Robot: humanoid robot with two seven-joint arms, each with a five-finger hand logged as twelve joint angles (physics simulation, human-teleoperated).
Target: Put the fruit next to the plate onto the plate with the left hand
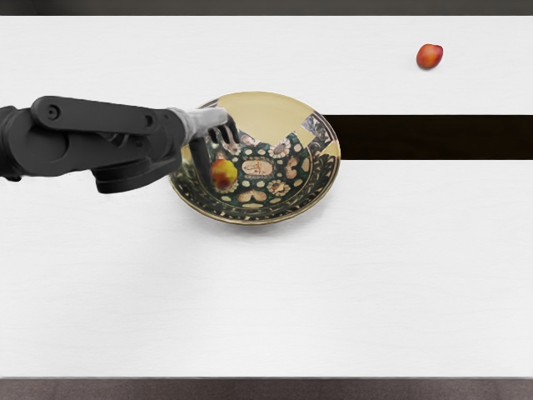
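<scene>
- My left hand (213, 133) is over the left rim of the plate (268, 111), with the arm coming in from the plate's left side.
- The fruit (223, 173) — small, round, red-yellow — shows inside the plate's outline, left of its centre and just under the hand.
- Hand state: cannot tell. It's dark against the plate's dark pattern, so I can't make out whether it is clamped on the fruit or clear of it.
- Judgement: the fruit is within the rim, so the task looks close to done. I can't confirm it's resting on the plate surface.
- Handling, my guess: light, firm, smooth skin. It's likely to roll on the sloped plate wall and slip out of a weak hold.
- Take hold across the widest part, from above, with modest force — enough not to drop it, not enough to bruise it.
- Release low, near the plate's centre, so it doesn't run toward the rim.
- A second fruit (430, 56) lies on the table (266, 292), well off to the plate's upper right. It isn't next to the plate, so leave it.
</scene>
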